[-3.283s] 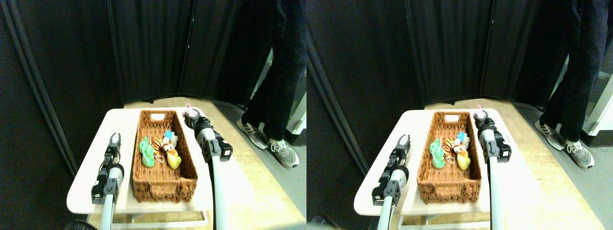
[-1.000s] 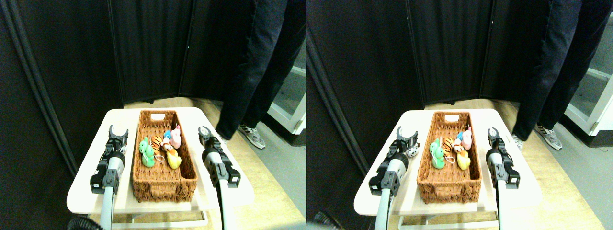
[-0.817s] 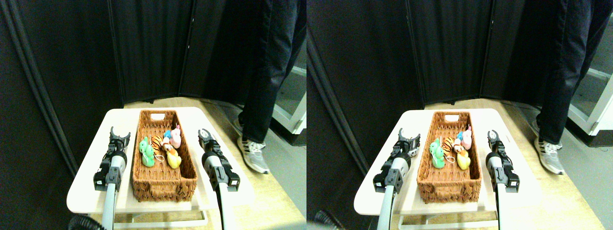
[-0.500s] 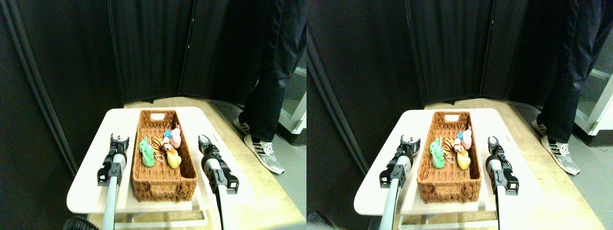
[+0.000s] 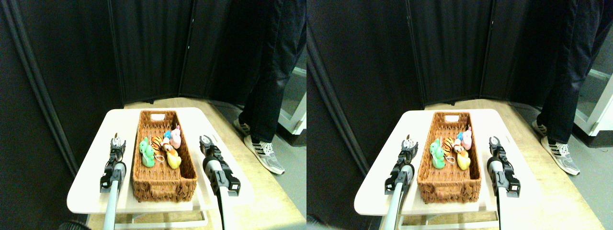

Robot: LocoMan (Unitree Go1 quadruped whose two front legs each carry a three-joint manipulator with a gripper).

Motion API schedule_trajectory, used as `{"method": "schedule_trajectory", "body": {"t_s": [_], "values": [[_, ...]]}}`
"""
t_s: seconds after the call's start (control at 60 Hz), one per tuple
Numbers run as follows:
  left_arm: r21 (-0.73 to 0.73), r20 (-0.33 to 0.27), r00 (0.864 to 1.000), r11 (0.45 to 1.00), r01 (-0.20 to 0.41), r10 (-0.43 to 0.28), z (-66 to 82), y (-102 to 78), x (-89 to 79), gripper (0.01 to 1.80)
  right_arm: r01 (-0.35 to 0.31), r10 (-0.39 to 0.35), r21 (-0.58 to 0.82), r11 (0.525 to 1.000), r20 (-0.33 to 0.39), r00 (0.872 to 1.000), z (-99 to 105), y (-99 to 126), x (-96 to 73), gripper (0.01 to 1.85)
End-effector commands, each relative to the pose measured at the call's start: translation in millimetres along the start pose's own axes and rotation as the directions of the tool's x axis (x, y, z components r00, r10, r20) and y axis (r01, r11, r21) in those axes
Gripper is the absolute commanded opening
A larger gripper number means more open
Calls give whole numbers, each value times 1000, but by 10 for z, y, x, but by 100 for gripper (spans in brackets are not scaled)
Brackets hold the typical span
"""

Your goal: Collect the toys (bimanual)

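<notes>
On the pale desk [image 5: 91, 191], the left gripper [image 5: 116, 143] looks closed on a small white black-spotted toy [image 5: 116, 139], which next needs lifting into the long brown wicker basket [image 5: 163, 184] beside the other toys [image 5: 163, 148], while the right gripper [image 5: 206, 141] waits open.

The light comes from above and is strong on the table [image 5: 91, 187], whose pale top is glared almost to white. The curtains [image 5: 148, 48] behind are very dark, with little detail. The picture is soft and grainy, and straight lines bend near the edges.
</notes>
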Motion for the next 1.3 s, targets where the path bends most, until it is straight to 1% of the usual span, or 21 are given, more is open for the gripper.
{"method": "schedule_trajectory", "body": {"t_s": [0.017,0.117,0.2,0.3,0.383,0.433,0.467,0.55,0.617,0.65,0.75,0.8,0.817,0.883,0.917,0.967,1.083,1.167,1.217,1.25,1.3], "values": [[22,1,1000,999,-26,26,-95,50,-19,1,-47,48,-11,999,15,999,-13,86,21,1],[71,4,1000,997,-9,9,-116,-36,-76,1,-42,42,12,999,9,999,-11,84,30,1],[72,7,1000,997,0,-1,-73,-45,-65,1,-35,34,29,999,9,999,-16,77,40,1],[62,8,1000,998,20,-21,-59,-149,-119,1,-26,26,35,999,9,1000,-20,72,41,1],[80,-81,995,994,69,-63,-25,-275,-171,1,-18,17,46,999,11,1000,-27,78,31,1],[79,-77,995,994,71,-65,-27,-368,-229,1,-13,12,54,998,11,1000,-27,78,33,1],[92,-105,990,991,100,-90,-26,-457,-273,1,-16,16,56,998,9,1000,-26,72,42,1],[98,-121,988,989,109,-97,-35,-613,-358,1,-22,22,52,998,10,1000,-30,66,59,1],[84,-168,978,987,139,-123,-67,-807,-461,1,-24,23,46,999,12,1000,-30,54,58,1],[82,-172,977,987,139,-124,-73,-834,-476,1,-23,22,45,999,13,1000,-29,52,57,1],[54,-218,966,987,152,-137,-170,-1092,-607,1,-12,11,34,999,23,1000,-24,48,63,1],[61,-240,960,985,162,-143,-198,-1145,-631,1,-11,10,40,999,20,1000,-24,47,63,1],[51,-264,953,985,168,-149,-229,-1196,-647,1,-8,8,36,999,22,1000,-23,48,64,1],[40,-278,948,985,170,-152,-281,-1274,-685,1,-10,10,33,999,18,1000,-25,54,64,1],[35,-299,941,983,180,-162,-320,-1334,-711,1,-17,17,31,999,15,1000,-26,56,65,1],[24,-310,937,984,178,-162,-373,-1400,-745,1,-21,20,14,1000,19,1000,-28,58,63,1],[-1,-345,923,983,181,-170,-497,-1524,-807,1,-13,13,18,1000,20,1000,-37,57,69,1],[-13,-357,919,984,175,-168,-578,-1591,-847,1,-13,13,15,1000,22,1000,-43,54,67,1],[-32,-380,909,985,171,-171,-654,-1631,-877,1,-11,10,23,1000,21,1000,-45,52,63,1],[-41,-412,894,984,176,-177,-713,-1633,-871,1,-12,12,13,1000,24,1000,-43,49,59,1],[-50,-409,897,986,162,-168,-778,-1623,-872,1,-12,11,21,1000,24,1000,-40,47,49,1]]}}
